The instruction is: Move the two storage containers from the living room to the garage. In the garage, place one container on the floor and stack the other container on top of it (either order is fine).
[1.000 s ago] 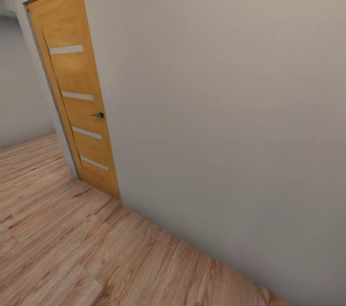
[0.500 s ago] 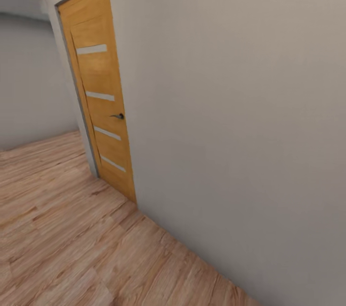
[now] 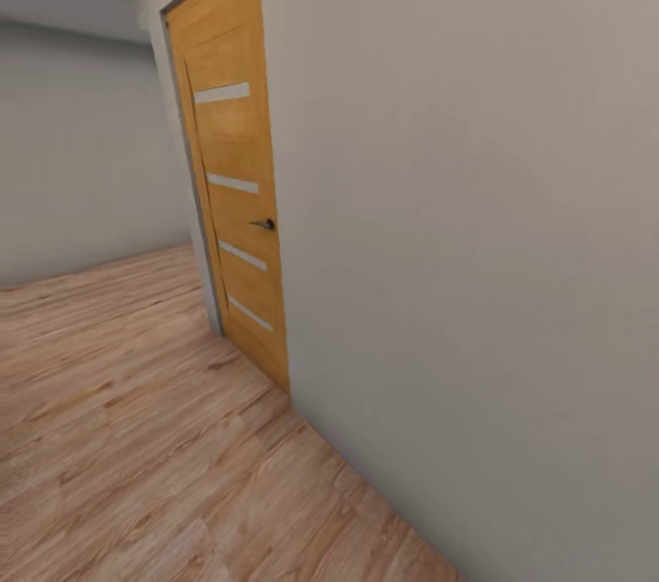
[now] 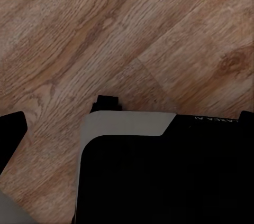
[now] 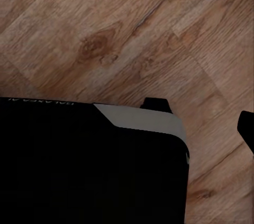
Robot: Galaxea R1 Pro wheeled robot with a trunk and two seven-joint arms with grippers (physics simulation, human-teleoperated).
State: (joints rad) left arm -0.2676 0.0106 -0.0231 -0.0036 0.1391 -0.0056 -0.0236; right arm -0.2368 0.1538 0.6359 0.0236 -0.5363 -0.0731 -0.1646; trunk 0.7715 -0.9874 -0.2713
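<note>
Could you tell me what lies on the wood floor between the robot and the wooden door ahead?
In the head view, nothing: bare wood-plank floor runs up to the closed wooden door, alongside the grey wall.

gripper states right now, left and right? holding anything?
Left gripper: cannot tell; its wrist view shows the robot's base over wood-plank floor.
Right gripper: cannot tell; same kind of view.

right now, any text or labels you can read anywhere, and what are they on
Small pale lettering on the black robot body, near its top edge in the left wrist view: partly hidden, 'LAXEA AI' can be read.
The same kind of lettering on the black body in the right wrist view: shown upside down, reads 'GALAXEA AI'.
Door, wall, wood floor: no text.
</note>
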